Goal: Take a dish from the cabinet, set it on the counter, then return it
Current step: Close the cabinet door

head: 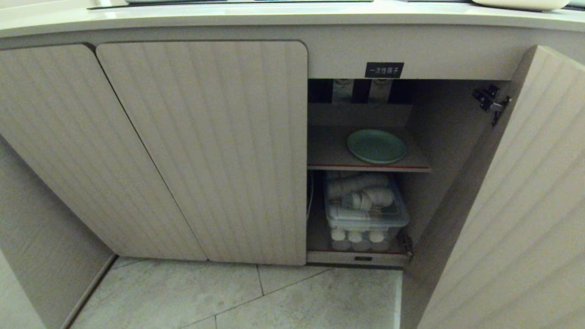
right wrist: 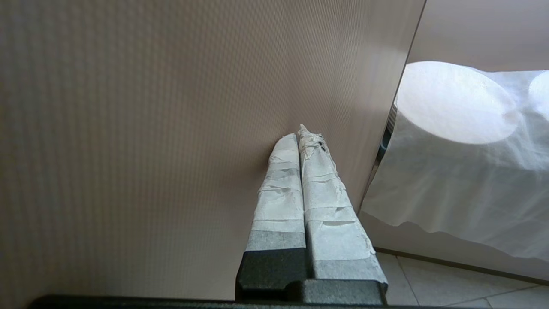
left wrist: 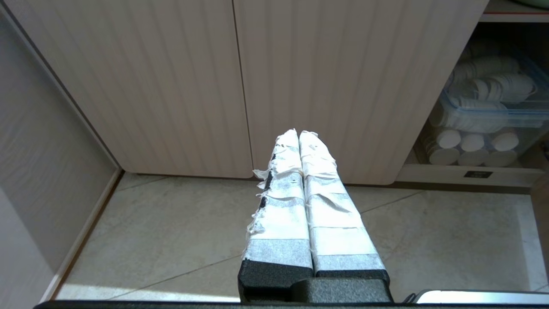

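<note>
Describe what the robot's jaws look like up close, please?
Both look alike. The left gripper and the right gripper each have two long, tapering fingers wrapped in frayed white tape, growing out of a black, block-shaped base. No cables or markings show.

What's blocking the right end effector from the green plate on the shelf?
The open cabinet door: the shut right end effector points at its ribbed face. The mint-green plate lies alone on the red-edged shelf, with nothing in front of it.

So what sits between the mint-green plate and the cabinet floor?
In the head view, the red-edged shelf bearing the mint-green plate, then a clear lidded bin of white cup stacks.
</note>
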